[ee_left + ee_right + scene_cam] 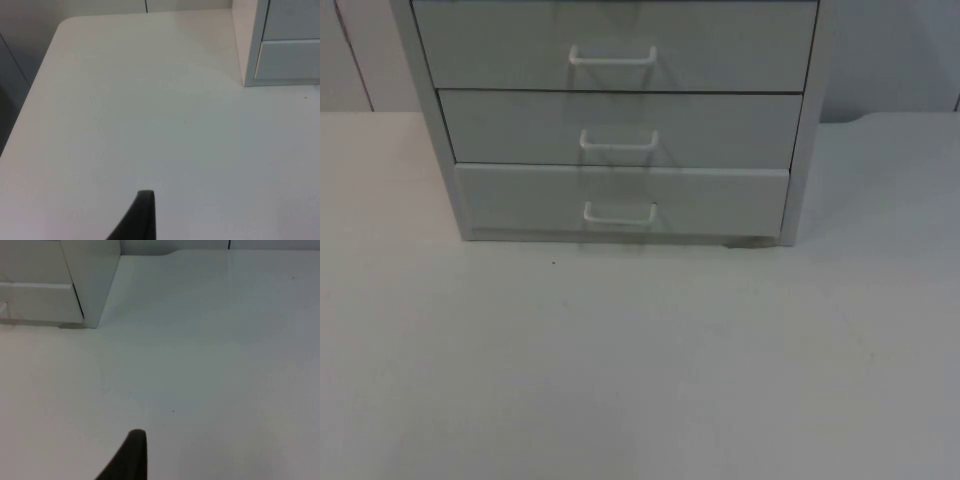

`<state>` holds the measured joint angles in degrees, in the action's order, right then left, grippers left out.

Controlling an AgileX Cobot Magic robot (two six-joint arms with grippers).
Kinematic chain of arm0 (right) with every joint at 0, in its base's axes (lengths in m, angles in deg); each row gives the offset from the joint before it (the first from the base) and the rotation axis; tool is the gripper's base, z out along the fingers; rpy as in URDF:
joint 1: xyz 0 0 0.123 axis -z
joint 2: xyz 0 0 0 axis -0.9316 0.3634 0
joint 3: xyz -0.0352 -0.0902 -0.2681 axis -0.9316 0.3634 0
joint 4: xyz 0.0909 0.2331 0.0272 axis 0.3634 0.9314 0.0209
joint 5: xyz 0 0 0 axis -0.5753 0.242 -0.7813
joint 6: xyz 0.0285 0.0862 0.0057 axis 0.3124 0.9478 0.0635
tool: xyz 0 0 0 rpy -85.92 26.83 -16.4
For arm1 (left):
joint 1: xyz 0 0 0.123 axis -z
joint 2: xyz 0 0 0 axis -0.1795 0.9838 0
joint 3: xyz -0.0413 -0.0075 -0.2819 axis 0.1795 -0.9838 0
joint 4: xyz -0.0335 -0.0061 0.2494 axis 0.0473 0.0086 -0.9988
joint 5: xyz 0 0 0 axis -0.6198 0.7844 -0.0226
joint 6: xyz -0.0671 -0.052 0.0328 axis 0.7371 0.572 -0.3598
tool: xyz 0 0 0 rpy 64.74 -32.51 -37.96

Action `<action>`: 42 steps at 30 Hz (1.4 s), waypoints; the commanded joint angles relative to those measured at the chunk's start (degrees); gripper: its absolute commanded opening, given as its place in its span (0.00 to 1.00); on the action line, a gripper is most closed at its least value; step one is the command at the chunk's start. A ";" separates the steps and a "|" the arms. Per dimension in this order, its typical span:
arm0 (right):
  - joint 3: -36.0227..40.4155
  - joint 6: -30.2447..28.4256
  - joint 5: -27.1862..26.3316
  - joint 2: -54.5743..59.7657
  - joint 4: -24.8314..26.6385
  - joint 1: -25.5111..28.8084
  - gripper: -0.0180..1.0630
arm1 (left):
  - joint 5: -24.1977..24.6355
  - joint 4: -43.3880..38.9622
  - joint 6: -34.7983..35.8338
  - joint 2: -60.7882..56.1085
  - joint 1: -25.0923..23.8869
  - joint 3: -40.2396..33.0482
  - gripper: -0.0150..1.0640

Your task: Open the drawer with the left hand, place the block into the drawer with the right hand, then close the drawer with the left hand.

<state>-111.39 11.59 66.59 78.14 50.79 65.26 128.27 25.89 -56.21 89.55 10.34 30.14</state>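
Drawer unit (620, 120) at counter's (640, 360) far edge, three drawers closed; jaws' state on both arms: cannot tell.

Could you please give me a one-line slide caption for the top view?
White three-drawer cabinet at the back of the white table, all drawers shut.

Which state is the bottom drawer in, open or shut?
Nearly shut: the bottom drawer front sits just slightly proud of the cabinet frame, its handle untouched.
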 commanded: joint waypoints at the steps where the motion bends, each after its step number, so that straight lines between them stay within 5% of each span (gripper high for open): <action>1: 0.14 0.34 -0.81 -0.22 -0.40 0.04 0.99 | -0.16 -0.12 0.50 -0.22 0.34 -0.25 0.99; 42: 0.14 0.00 -0.92 -0.22 -0.33 0.04 0.99 | -0.16 -0.26 0.50 -0.22 0.34 -0.25 0.99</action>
<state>-111.39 11.59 66.46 78.14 50.43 65.26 128.36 25.65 -56.21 89.55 10.34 30.14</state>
